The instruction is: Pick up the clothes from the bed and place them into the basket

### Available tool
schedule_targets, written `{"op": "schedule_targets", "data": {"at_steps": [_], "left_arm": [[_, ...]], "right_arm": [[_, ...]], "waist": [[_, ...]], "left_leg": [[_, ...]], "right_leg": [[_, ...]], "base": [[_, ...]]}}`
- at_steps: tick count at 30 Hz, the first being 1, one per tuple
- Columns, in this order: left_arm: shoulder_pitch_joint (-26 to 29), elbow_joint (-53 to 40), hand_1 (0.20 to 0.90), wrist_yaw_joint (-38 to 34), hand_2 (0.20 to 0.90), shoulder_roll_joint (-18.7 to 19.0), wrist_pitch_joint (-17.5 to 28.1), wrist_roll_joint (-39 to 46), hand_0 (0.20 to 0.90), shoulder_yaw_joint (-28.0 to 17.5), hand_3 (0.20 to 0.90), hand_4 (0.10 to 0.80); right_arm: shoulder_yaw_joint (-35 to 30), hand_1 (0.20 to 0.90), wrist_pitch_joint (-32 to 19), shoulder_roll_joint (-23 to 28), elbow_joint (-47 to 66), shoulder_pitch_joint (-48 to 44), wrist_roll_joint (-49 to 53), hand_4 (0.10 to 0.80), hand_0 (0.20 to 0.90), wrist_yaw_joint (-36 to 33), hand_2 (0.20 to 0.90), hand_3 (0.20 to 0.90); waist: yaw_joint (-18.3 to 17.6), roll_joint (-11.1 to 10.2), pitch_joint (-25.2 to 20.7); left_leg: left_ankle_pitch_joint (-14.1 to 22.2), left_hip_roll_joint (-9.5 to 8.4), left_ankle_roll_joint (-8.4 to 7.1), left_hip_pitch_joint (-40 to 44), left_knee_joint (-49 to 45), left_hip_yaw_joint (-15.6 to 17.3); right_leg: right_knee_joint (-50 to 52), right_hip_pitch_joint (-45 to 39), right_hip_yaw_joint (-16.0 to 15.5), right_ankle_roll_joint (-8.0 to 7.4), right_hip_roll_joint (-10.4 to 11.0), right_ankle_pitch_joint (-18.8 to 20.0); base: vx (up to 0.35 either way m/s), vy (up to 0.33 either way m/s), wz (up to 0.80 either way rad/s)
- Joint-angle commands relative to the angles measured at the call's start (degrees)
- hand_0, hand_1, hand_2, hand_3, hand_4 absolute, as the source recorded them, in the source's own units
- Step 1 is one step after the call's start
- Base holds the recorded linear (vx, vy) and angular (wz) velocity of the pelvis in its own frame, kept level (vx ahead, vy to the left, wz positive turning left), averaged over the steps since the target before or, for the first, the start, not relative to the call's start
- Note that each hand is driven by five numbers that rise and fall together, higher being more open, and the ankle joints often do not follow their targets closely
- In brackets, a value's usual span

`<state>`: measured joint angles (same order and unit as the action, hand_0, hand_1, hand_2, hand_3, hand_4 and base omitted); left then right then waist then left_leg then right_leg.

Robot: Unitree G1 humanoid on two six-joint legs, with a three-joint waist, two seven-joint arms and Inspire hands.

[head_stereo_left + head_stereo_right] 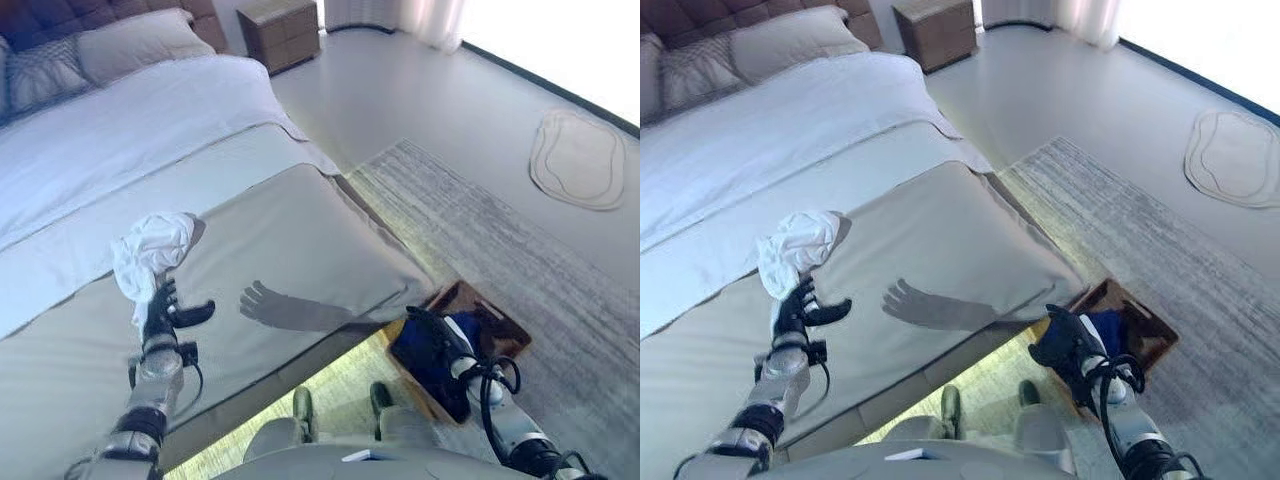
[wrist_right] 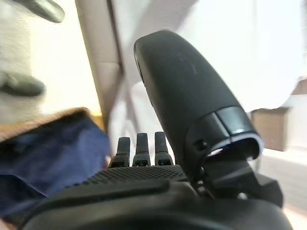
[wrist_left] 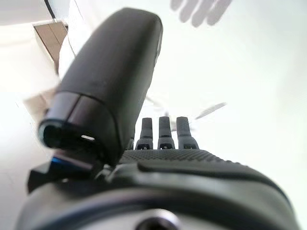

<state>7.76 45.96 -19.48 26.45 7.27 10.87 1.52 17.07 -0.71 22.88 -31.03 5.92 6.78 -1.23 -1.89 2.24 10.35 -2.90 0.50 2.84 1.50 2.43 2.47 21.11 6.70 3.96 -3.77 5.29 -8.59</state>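
A white garment point(image 1: 155, 248) lies crumpled on the tan blanket of the bed point(image 1: 300, 230). My left hand point(image 1: 163, 318) hovers above the blanket just below it, fingers straight and reaching the cloth's lower edge, thumb spread to the side; its wrist view point(image 3: 158, 167) shows the fingers straight. A brown basket point(image 1: 500, 325) stands on the floor beside the bed's corner with a dark blue garment point(image 1: 425, 368) in it. My right hand point(image 1: 428, 332) hovers over the blue garment point(image 2: 53, 158), fingers straight point(image 2: 139, 148), holding nothing.
Pillows point(image 1: 140, 45) lie at the head of the bed and a white duvet point(image 1: 130, 130) covers its upper part. A wooden nightstand point(image 1: 280, 30) stands beyond. A grey rug point(image 1: 480, 230) lies beside the bed, a small oval mat point(image 1: 578, 158) further right.
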Motion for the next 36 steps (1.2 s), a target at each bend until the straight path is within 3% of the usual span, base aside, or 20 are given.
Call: {"op": "schedule_targets", "data": {"at_steps": [1, 7, 11, 19, 24, 28, 29, 30, 31, 36], "left_arm": [[4.9, -3.6, 0.9, -5.7, 0.9, 12.4, -2.4, -8.6, 0.9, -3.1, 0.9, 0.8], [9.4, 2.2, 0.9, -10.9, 0.9, 19.4, -14.5, -9.4, 0.9, -3.6, 0.9, 0.8], [11.0, 5.5, 0.9, -12.6, 0.9, 21.4, -18.4, -8.6, 0.9, -4.8, 0.9, 0.8], [16.0, 14.5, 0.9, -13.1, 0.9, 27.2, -17.4, -3.7, 0.9, -5.7, 0.9, 0.8], [18.6, 10.6, 0.9, -20.6, 0.9, 28.3, -17.5, -1.7, 0.9, -6.5, 0.9, 0.8], [19.6, 3.2, 0.9, -28.7, 0.9, 27.9, -16.5, 0.6, 0.9, -8.3, 0.9, 0.8], [20.0, 2.4, 0.9, -30.3, 0.9, 27.5, -15.6, 0.9, 0.9, -8.4, 0.9, 0.8], [20.6, 1.9, 0.9, -31.5, 0.9, 27.3, -15.2, 0.9, 0.9, -8.3, 0.9, 0.8], [21.0, 1.4, 0.9, -32.6, 0.9, 27.1, -14.8, 0.9, 0.9, -8.3, 0.9, 0.8], [27.6, 2.4, 0.9, -34.3, 0.9, 28.5, -10.3, 2.6, 0.9, -6.1, 0.9, 0.8]], "right_arm": [[1.8, 0.9, -4.2, -2.4, 6.3, -3.3, -2.3, 0.8, 0.9, -0.8, 0.9, 0.9], [5.3, 0.9, -3.1, -2.0, 7.2, -2.4, -4.6, 0.8, 0.9, -1.2, 0.9, 0.9], [5.7, 0.9, -2.8, -1.1, 6.5, -2.7, -3.1, 0.8, 0.9, -2.9, 0.9, 0.9], [4.5, 0.9, -5.9, 1.4, 6.5, -6.1, 0.3, 0.8, 0.9, -7.2, 0.9, 0.9], [2.1, 0.9, -7.3, 4.1, 9.9, -5.7, 5.1, 0.8, 0.9, -8.2, 0.9, 0.9], [1.3, 0.9, -9.3, 5.5, 12.8, -4.9, 7.1, 0.8, 0.9, -7.2, 0.9, 0.9], [1.6, 0.9, -9.7, 5.7, 13.2, -5.1, 7.1, 0.8, 0.9, -7.0, 0.9, 0.9], [1.8, 0.9, -9.9, 5.7, 13.5, -5.5, 7.0, 0.8, 0.9, -6.8, 0.9, 0.9], [2.1, 0.9, -9.8, 5.7, 13.6, -5.8, 6.8, 0.8, 0.9, -6.6, 0.9, 0.9], [4.7, 0.9, -11.1, 6.1, 13.2, -8.3, 7.2, 0.8, 0.9, -7.4, 0.9, 0.9]], "waist": [[0.1, -3.6, -3.7], [0.1, -3.4, -3.6], [0.6, -4.2, -2.2], [1.0, -8.3, 6.9], [1.6, -11.8, 12.9], [2.2, -13.0, 16.3], [2.3, -13.1, 16.9], [2.4, -13.1, 17.3], [2.5, -13.1, 17.5], [1.8, -13.3, 19.3]], "left_leg": [[2.4, -1.09, -0.42, -4.5, -2.1, -0.6], [4.0, -1.83, 0.76, -1.9, -0.6, 2.6], [4.8, -1.76, 1.2, -3.0, -1.3, 3.8], [6.2, -0.52, 1.4, -15.9, -10.5, 6.3], [7.3, 1.32, 0.07, -28.2, -20.7, 6.8], [9.1, 1.96, -0.46, -35.0, -27.5, 4.5], [11.0, 1.87, -0.96, -35.1, -28.7, 3.6], [9.5, 2.09, -0.58, -36.1, -28.6, 3.9], [11.3, 2.19, -1.06, -35.7, -29.1, 3.7], [10.8, 3.85, -2.13, -36.8, -28.6, 6.6]], "right_leg": [[-5.2, -11.9, -0.9, -3.7, 3.8, 10.1], [0.4, -6.3, -4.8, -4.29, 5.5, 14.0], [-0.7, -4.3, -6.0, -4.56, 6.2, 14.5], [-3.5, 3.7, -5.0, -3.72, 6.3, 13.1], [-3.6, 9.5, -5.4, -1.99, 5.4, 10.2], [-0.2, 16.2, -6.8, 0.07, 4.5, 7.9], [0.6, 16.8, -6.7, -0.05, 4.2, 6.1], [0.5, 18.0, -7.2, 0.45, 4.1, 7.1], [0.9, 17.8, -7.2, 0.11, 4.1, 5.7], [1.0, 19.7, -9.7, -0.37, 5.1, 7.4]], "base": [[0.172, 0.306, -0.31], [0.208, 0.242, -0.23], [0.134, 0.117, -0.19], [-0.003, 0.085, -0.12], [0.0, 0.044, 0.1], [-0.007, 0.101, -0.01], [-0.039, 0.116, -0.08], [0.057, 0.107, -0.05], [-0.014, 0.098, -0.06], [0.036, 0.069, -0.07]]}}
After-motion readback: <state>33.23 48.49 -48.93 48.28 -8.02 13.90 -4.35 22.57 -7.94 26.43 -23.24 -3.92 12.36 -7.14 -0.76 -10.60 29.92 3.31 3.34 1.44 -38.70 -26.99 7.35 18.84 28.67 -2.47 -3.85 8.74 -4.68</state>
